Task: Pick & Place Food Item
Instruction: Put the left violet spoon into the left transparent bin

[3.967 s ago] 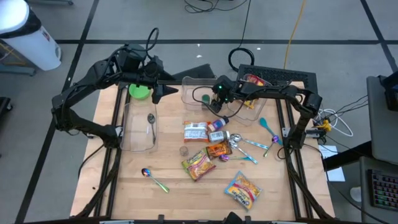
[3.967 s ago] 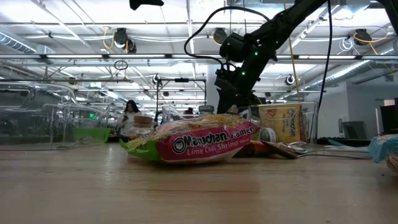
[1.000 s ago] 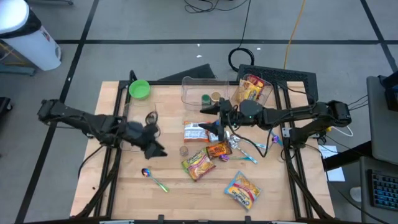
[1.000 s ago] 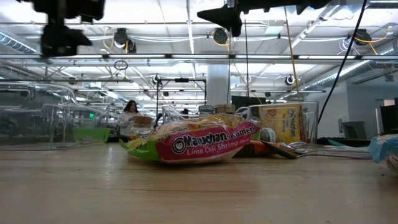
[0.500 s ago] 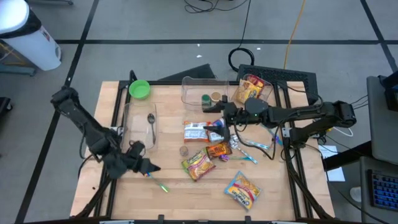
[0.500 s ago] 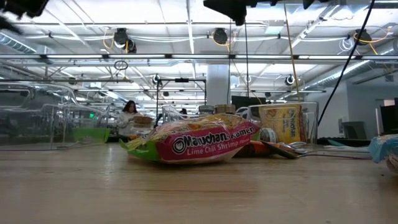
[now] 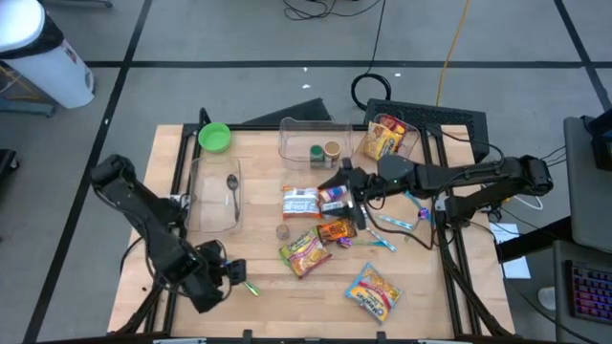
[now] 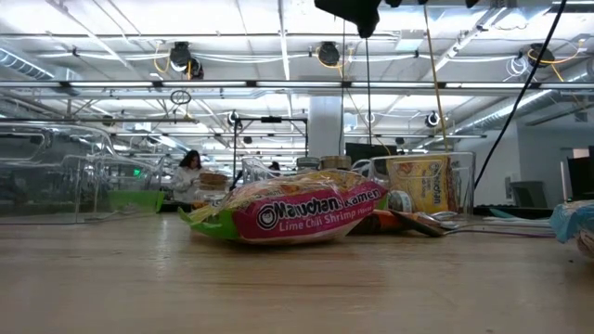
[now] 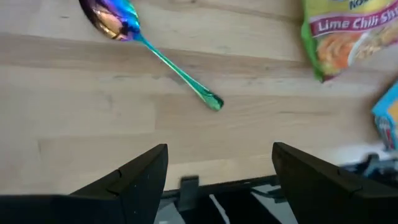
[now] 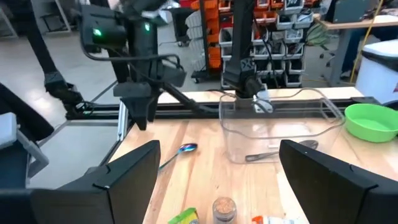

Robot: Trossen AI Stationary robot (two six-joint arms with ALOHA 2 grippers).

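While the left gripper, jaws apart and empty, hangs near the front edge beside the iridescent spoon, the ramen packet lies mid-table. Farther back, the right gripper hovers wide open and empty above the clustered packets. A good pick probably means descending squarely over one packet, clear of its neighbours, before closing.
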